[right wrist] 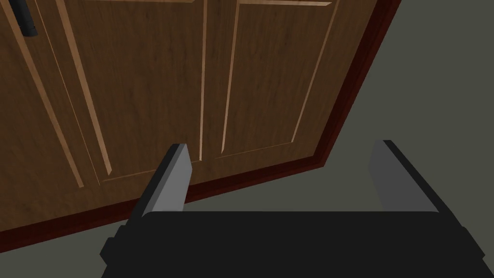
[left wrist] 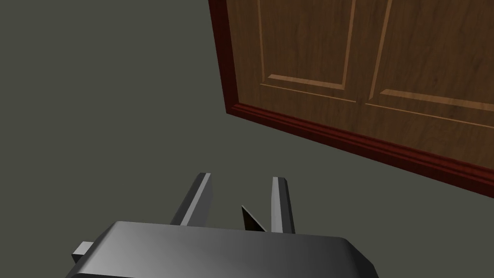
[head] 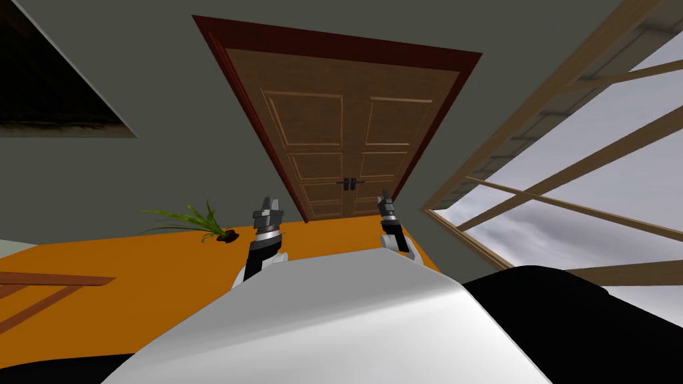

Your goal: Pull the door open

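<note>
Door [head: 340,133] still to open: your right gripper [right wrist: 281,145] gapes wide, left gripper [left wrist: 241,176] narrowly parted, both empty, short of the handles [head: 347,184].

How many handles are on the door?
2. The left handle and the right handle sit side by side at the middle seam of the brown door.
</note>
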